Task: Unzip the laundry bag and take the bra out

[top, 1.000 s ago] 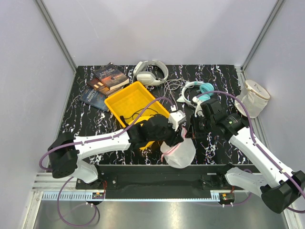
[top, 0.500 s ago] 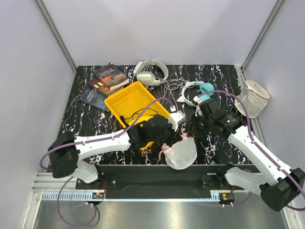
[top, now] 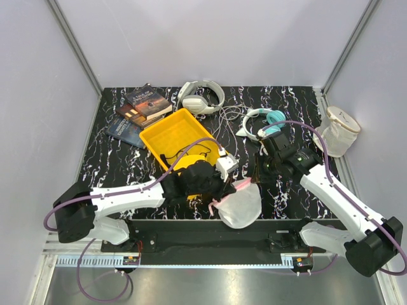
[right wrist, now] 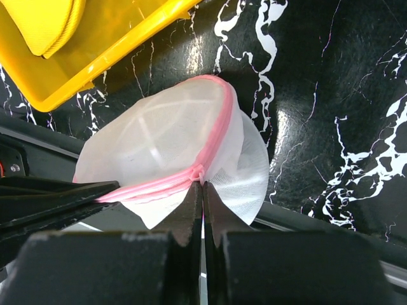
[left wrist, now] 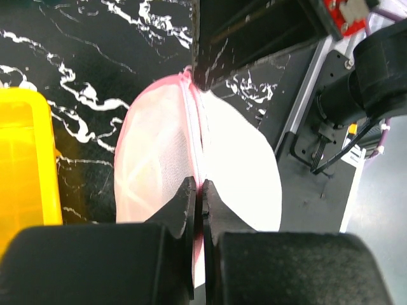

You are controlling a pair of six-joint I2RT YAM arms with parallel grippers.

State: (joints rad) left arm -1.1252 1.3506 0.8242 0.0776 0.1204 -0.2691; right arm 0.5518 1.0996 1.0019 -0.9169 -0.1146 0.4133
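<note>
The round white mesh laundry bag (top: pixel 240 204) with the pink rim and zipper is held up in the air over the near edge of the black marble-look table (top: pixel 299 105), partly hanging over the front rail, between my two arms. It looks zipped, with the pink seam running over the dome.

The left gripper (left wrist: pixel 198 190) has its jaws pressed together on that pink zipper line, on the side nearest the yellow plastic tray (top: pixel 166 133). The right gripper (right wrist: pixel 202 192) is pinched closed too, on the pink rim at the opposite side. Whether either one actually has the pull tab, I can't tell.

The tray is just beside the bag, up and to the left, with something bright yellow and padded (right wrist: pixel 41 25) lying in it. Further back there's a stack of dark paperback books (top: pixel 141 109), a white over-ear headset (top: pixel 201 96) and a teal-and-white headset (top: pixel 267 121). A taller cream mesh bag (top: pixel 339 130) sits well apart at the right edge.
</note>
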